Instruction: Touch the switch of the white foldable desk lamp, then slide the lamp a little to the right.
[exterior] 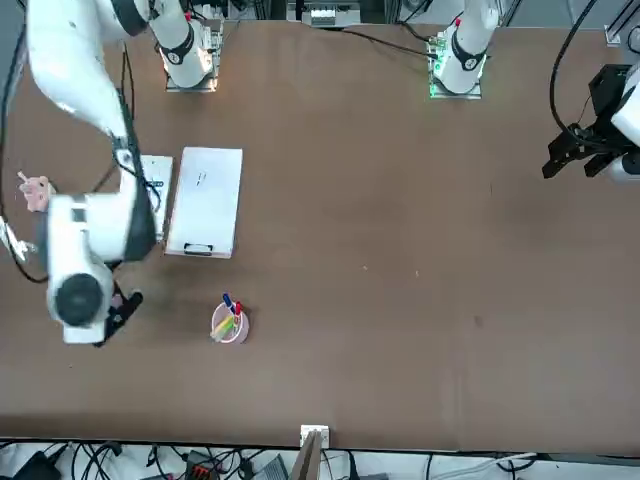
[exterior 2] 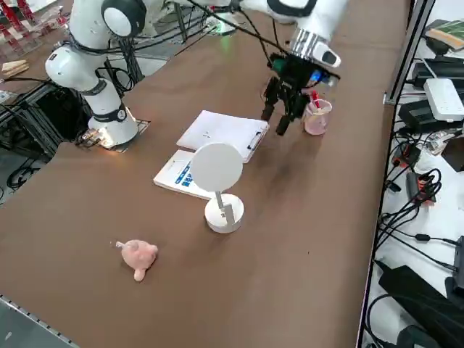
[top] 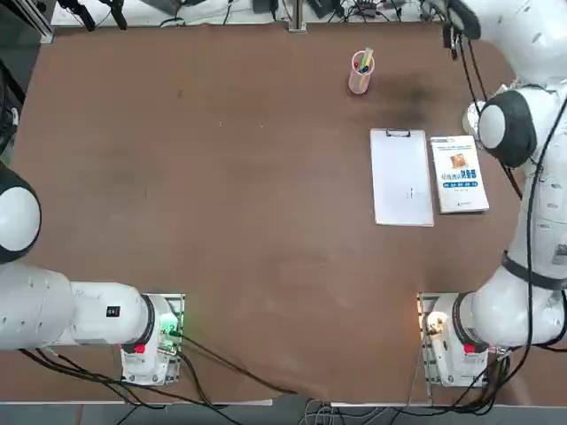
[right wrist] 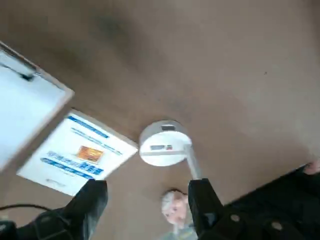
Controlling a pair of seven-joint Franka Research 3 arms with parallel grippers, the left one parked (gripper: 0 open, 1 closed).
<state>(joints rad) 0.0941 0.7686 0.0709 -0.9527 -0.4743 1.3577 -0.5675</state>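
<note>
"Off to the right gripper's (exterior 2: 274, 121) right, lower down: white foldable desk lamp (exterior 2: 217, 167). Fingers?"

"Wide, empty. I'd close them, line up over the switch, press lightly so the base (exterior 2: 214, 220) won't skid."

Overhead and front views share the clipboard (top: 401, 177), facing oppositely.

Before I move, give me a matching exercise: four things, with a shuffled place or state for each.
Things:
1. Right claw
2. Lamp
3. Pen cup
4. Clipboard

Places and states:
A. Lying flat beside the booklet
B. Open, raised above the table
C. Holding pens
D. Standing on a round base, its round head raised

Pairs: 1-B, 2-D, 3-C, 4-A
</note>
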